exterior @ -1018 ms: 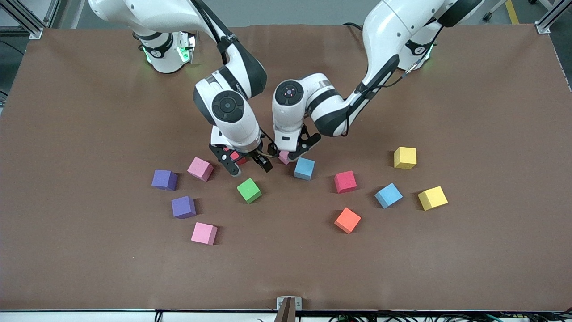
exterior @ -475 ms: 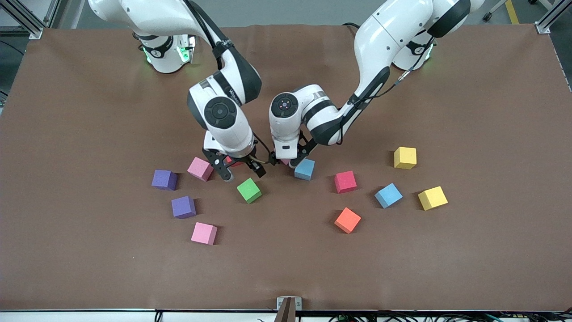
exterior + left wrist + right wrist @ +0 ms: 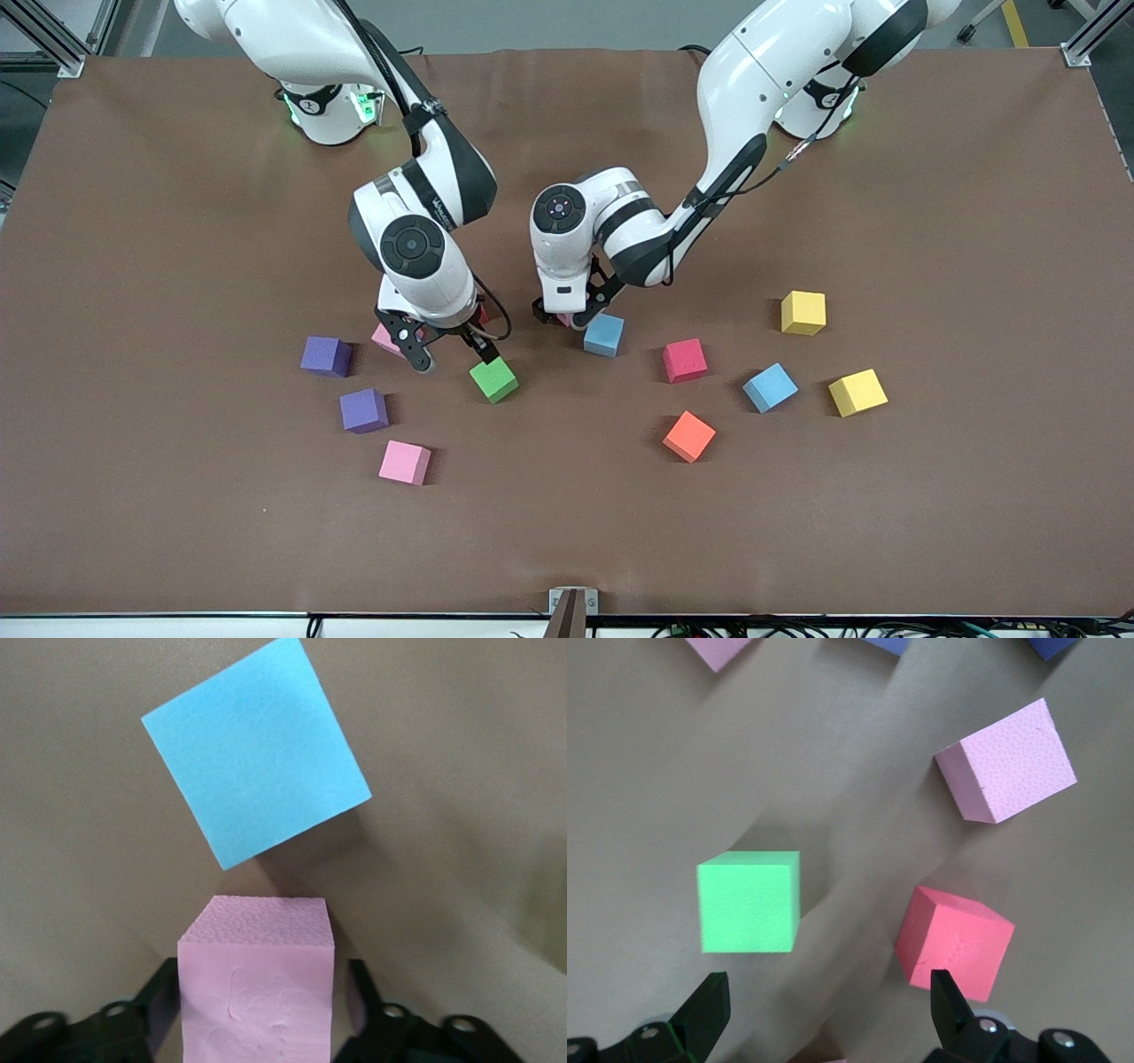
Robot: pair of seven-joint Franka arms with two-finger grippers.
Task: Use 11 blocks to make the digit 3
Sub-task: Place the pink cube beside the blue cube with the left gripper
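The blocks lie scattered over the brown table (image 3: 133, 496) and none touch, so no digit 3 has formed. Near the middle, a pink block (image 3: 255, 988) sits between the fingers of the left gripper (image 3: 567, 317), which flank both of its sides — the wrist view shows them at its faces, though whether they press it I cannot tell. A light blue block (image 3: 604, 335) lies just beside it, toward the left arm's end.

The right gripper (image 3: 450, 354) hangs well above the table with its fingers spread wide and nothing between them. In its wrist view a green block (image 3: 749, 901) and a red block (image 3: 955, 939) lie near its fingertips, with another pink block (image 3: 1005, 762) close by.

Toward the right arm's end lie two purple blocks (image 3: 326, 356) (image 3: 364, 410) and a third pink block (image 3: 405, 462), the last nearest the front camera. Toward the left arm's end lie a second red block (image 3: 685, 360), an orange block (image 3: 689, 436) and a second light blue block (image 3: 770, 387) — and farther out, two yellow cubes (image 3: 803, 312) (image 3: 858, 392).
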